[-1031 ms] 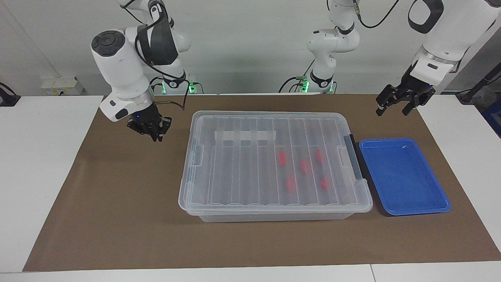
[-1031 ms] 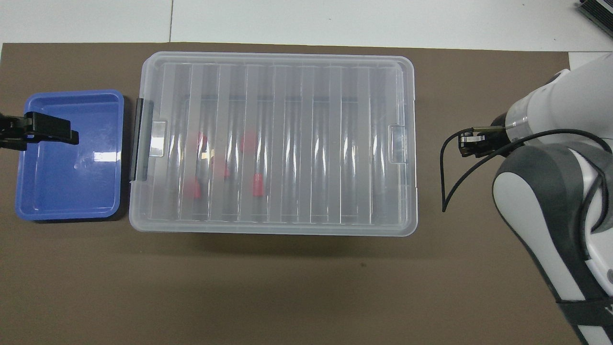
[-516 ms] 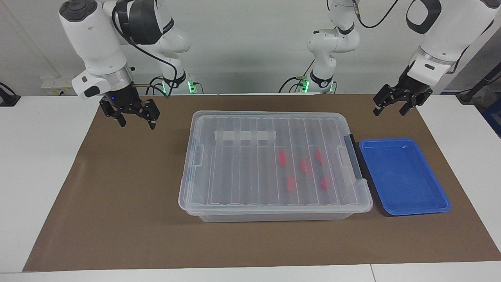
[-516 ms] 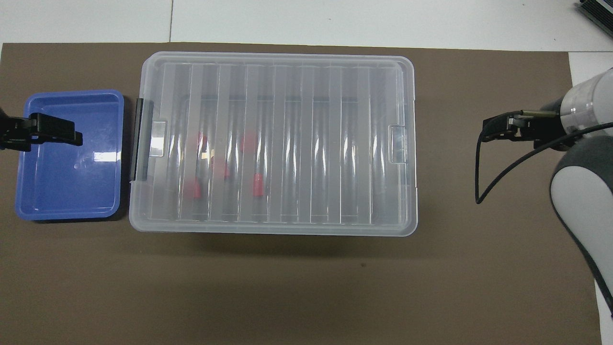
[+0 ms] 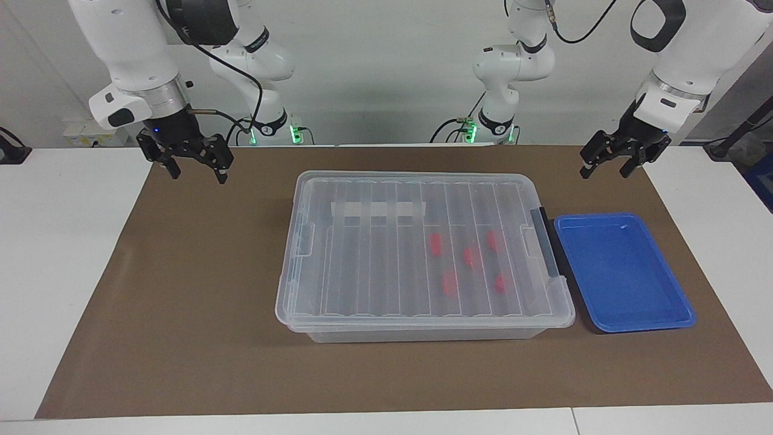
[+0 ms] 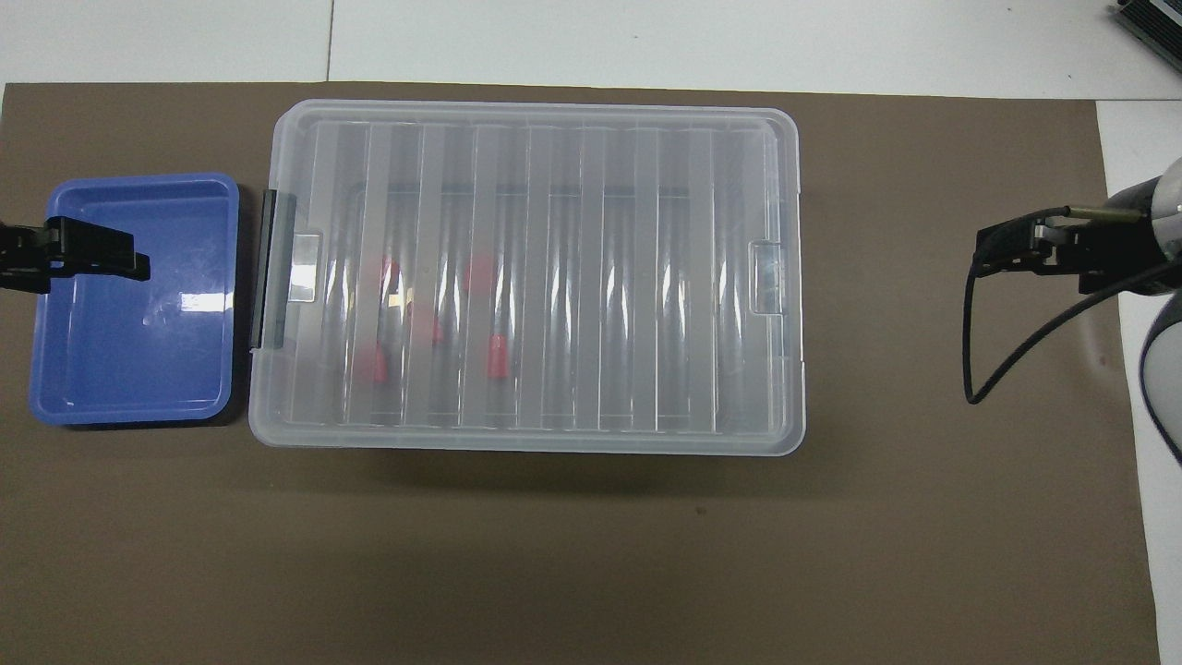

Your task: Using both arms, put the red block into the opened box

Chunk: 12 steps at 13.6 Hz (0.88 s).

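Note:
The clear box (image 5: 291,302) (image 6: 792,369) lies mid-mat with its ribbed lid (image 5: 368,266) shut on it. Several red blocks (image 5: 449,283) (image 6: 499,357) show through the lid, lying inside toward the left arm's end. My right gripper (image 5: 198,176) (image 6: 993,254) hangs open and empty in the air over the mat's corner at the right arm's end, well apart from the box. Also open and empty, my left gripper (image 5: 604,174) is raised by the blue tray, and in the overhead view its finger (image 6: 97,251) crosses the tray's outer edge.
An empty blue tray (image 5: 622,272) (image 6: 129,351) sits beside the box at the left arm's end, next to the box's black clip (image 5: 546,241). A white strip (image 5: 377,209) shows through the lid. Brown mat (image 5: 199,290) covers the white table.
My right gripper has opened, risen and drawn away from the box toward the mat's corner. The left gripper has barely shifted. Box and blocks have not moved.

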Available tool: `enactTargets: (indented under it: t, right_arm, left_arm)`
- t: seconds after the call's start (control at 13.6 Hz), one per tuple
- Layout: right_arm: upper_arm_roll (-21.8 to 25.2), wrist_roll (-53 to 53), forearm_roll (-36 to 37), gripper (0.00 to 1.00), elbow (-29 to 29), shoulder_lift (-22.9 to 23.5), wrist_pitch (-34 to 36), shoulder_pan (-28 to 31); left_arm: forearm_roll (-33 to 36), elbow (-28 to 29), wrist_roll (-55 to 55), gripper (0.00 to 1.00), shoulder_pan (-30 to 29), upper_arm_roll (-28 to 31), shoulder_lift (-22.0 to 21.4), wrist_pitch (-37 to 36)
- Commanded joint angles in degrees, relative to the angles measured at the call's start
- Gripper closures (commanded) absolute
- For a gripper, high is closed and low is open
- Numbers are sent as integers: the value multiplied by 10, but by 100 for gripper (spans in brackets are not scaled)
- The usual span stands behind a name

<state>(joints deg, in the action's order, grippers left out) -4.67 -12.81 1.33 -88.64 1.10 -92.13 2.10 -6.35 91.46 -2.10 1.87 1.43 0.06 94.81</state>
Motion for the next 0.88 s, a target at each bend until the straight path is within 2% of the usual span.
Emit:
enactTargets:
  t: [0.0,0.15,0.81]
  right_arm:
    - [48,16,25,0,7,-13,30,-39]
    - [57,19,20,0,12,-14,40,-42]
    - [47,30,18,0,-45,-50,40,-37]
  left_arm:
    - [-6,12,-4,0,-3,1,-14,-2]
    - [-6,12,-4,0,-2,1,-14,0]
    - [24,12,-1,0,5,-3,-13,7]
